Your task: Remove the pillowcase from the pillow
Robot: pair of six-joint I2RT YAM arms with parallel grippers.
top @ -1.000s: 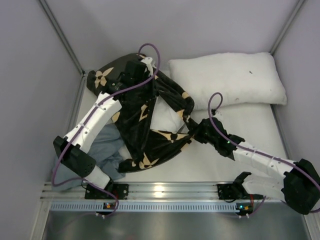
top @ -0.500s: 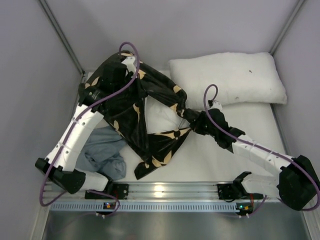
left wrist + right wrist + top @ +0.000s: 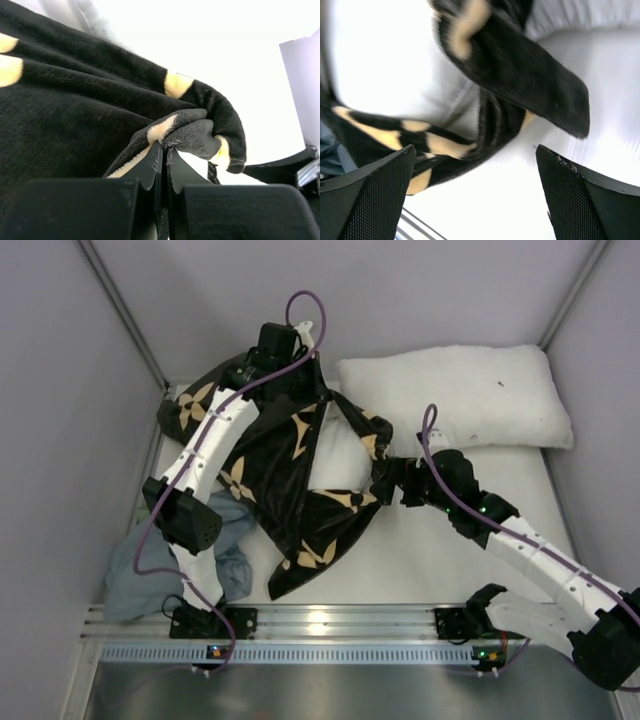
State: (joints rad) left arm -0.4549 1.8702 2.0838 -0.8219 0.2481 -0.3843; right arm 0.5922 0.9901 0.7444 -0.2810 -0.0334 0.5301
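Observation:
The black pillowcase (image 3: 270, 475) with tan flowers lies bunched across the left half of the table. The white pillow (image 3: 338, 455) shows through its open side. My left gripper (image 3: 300, 388) is over the back of the heap. In the left wrist view my left gripper (image 3: 162, 146) is shut on a fold of the pillowcase (image 3: 75, 115). My right gripper (image 3: 387, 480) sits at the pillowcase's right edge. In the right wrist view my right gripper (image 3: 475, 150) is open, and the pillowcase (image 3: 515, 62) and pillow (image 3: 385, 65) lie just beyond its fingertips.
A second plain white pillow (image 3: 465, 400) lies at the back right. A blue-grey cloth (image 3: 135, 565) is crumpled at the front left beside the left arm's elbow. Grey walls close in on the left, back and right. An aluminium rail (image 3: 330, 625) runs along the near edge.
My right gripper has opened and let go of the pillowcase edge, drawing back slightly. My left gripper has swung right along the back, still gripping the pillowcase.

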